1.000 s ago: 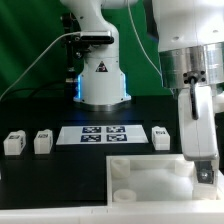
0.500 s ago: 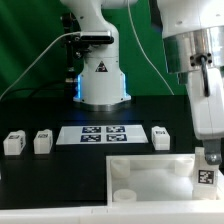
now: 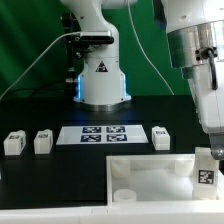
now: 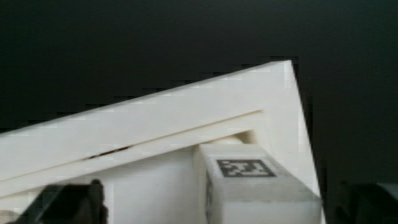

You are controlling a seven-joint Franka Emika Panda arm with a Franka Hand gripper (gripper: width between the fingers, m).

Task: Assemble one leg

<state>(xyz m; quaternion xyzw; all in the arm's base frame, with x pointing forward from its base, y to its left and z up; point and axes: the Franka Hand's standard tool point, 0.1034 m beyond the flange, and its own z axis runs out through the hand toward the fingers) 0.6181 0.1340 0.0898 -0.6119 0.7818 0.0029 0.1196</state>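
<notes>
you can read no writing anywhere, only black-and-white tags: several on the marker board (image 3: 103, 134), one on each small peg. the leg (image 3: 205, 171) stands at the tray (image 3: 135, 172) corner on the exterior view's right, tag facing you, right at the frame edge. three look-alike pegs (image 3: 41, 142) sit along the black table (image 3: 60, 170), the right one close behind the tray, the other two farther left. the gripper (image 3: 210, 150) hangs just above the leg, jaws spread wide and holding nothing; whether a finger touches it, you cannot tell.
</notes>
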